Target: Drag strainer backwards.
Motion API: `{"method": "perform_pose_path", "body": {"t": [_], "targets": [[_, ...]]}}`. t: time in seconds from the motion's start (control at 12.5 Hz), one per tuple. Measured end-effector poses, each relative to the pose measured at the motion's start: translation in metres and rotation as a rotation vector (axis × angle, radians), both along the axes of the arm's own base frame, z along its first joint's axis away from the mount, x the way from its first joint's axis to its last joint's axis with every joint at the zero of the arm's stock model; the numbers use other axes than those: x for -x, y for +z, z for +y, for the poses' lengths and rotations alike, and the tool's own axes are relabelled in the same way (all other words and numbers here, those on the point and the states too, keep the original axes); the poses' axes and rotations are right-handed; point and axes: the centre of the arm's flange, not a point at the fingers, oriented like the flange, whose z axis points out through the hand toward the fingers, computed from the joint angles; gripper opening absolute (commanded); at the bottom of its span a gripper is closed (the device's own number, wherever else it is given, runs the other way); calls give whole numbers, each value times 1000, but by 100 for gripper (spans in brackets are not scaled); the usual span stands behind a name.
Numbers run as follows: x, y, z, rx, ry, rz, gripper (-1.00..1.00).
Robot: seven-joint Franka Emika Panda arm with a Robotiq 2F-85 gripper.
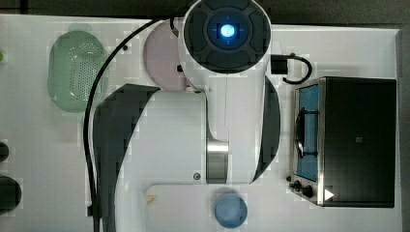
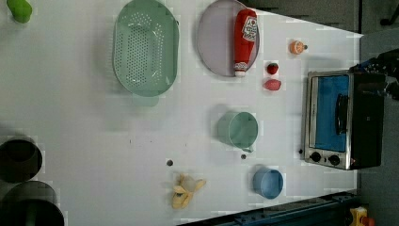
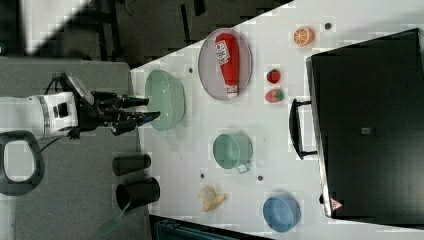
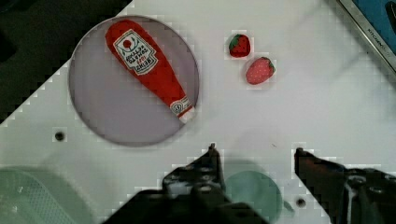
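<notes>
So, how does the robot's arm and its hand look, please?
The arm has glossy white shells with dark grey joint sections and a silver metal ring. Its round top cap is dark grey with a glowing blue light. A black cable runs along it. The hand is black, with two dark fingers.

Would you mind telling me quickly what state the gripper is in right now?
Gripper: open, holding nothing; it hangs above the table, apart from the strainer.
</notes>
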Motion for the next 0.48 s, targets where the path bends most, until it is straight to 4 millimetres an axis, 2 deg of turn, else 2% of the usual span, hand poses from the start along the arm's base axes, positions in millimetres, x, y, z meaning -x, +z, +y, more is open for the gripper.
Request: {"method": "perform_pose_path", "body": {"t": [0.08, 0.16, 0.24, 0.32, 0.4, 0.48], "targets": [[39, -2, -4, 3, -60, 121, 58], [82, 7, -8, 2, -102, 204, 80], [113, 29, -10, 0, -132, 204, 99], [130, 61, -10, -5, -146, 123, 100], [137, 95, -5, -15, -152, 7, 100], [134, 129, 6, -27, -149, -116, 100]]}}
